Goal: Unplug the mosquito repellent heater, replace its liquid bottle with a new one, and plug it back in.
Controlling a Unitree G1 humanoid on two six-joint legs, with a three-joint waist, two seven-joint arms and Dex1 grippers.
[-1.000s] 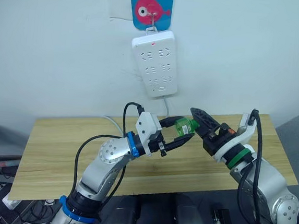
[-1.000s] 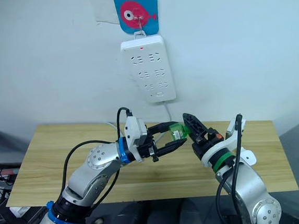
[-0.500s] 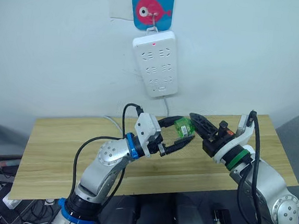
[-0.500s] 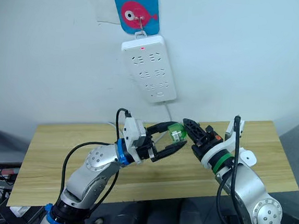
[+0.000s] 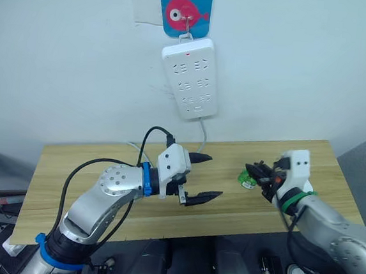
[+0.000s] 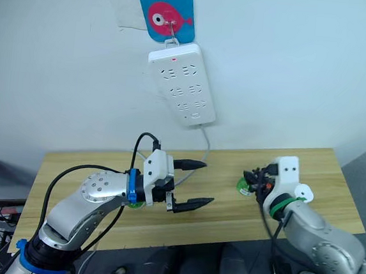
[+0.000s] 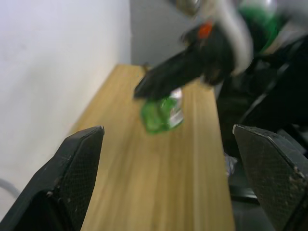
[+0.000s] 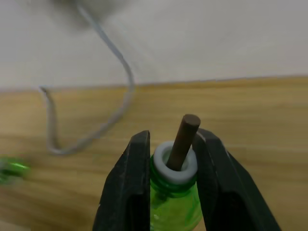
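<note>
Right wrist view: right gripper (image 8: 168, 159) fingers clamp a green bottle (image 8: 174, 199) with brown wick (image 8: 185, 139). Left gripper (image 5: 200, 177) spread, empty, over the table (image 5: 82, 186).

My matt black right fingers (image 8: 126, 187) clamp a glossy green translucent plastic bottle (image 8: 174, 207) with a brown wick (image 8: 184, 138), above the smooth pale wood table (image 5: 333, 182).

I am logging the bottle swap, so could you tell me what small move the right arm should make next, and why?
Probably lower the green bottle upright onto the wooden table and release it. The right tool is shut on its neck, wick exposed, while the left tool hangs open and empty.
</note>
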